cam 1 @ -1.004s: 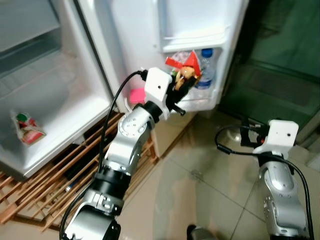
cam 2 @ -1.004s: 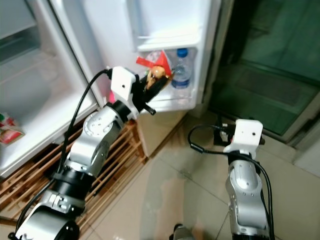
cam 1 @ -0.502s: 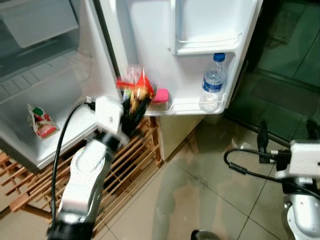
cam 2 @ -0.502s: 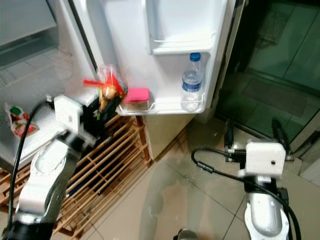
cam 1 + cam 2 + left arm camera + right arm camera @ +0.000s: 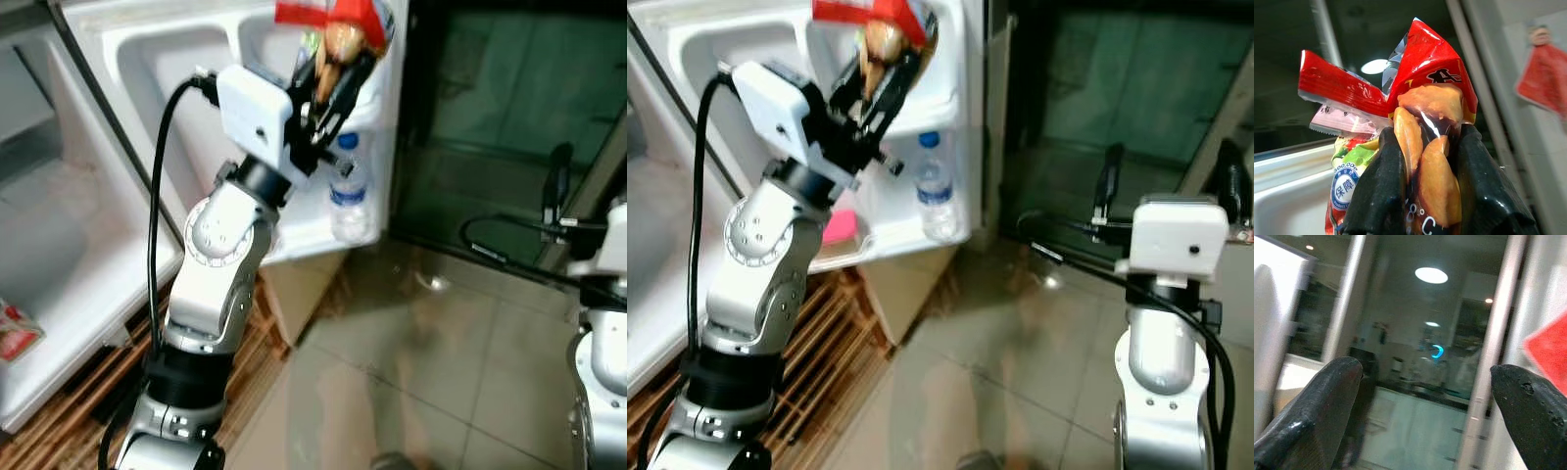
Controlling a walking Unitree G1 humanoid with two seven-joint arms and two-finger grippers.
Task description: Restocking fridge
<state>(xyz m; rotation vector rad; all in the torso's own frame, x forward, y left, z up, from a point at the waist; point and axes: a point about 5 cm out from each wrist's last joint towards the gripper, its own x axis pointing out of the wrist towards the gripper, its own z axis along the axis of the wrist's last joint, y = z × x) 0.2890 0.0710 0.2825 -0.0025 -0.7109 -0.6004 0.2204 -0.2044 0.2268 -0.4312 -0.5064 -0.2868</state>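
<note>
The snack bag stands pinched between the two black fingers of our left end effector, its long axis upright along the fingers, red crimped top uppermost and partly cut off by the frame edge in the eye views. We hold it raised in front of the open fridge door, level with the upper door shelf and above the water bottle standing in the lower door shelf. So the bag is already in hand, and the shelf lies just beyond it, toward the door; we judge that the next move is a short reach forward and down into that shelf. Whether the bag already touches the door we cannot tell.

Our right end effector is held over the tiled floor, well apart from the door, fingers spread and empty. A pink thing sits in the lower shelf, half hidden by our left arm. A second packet lies inside the fridge.
</note>
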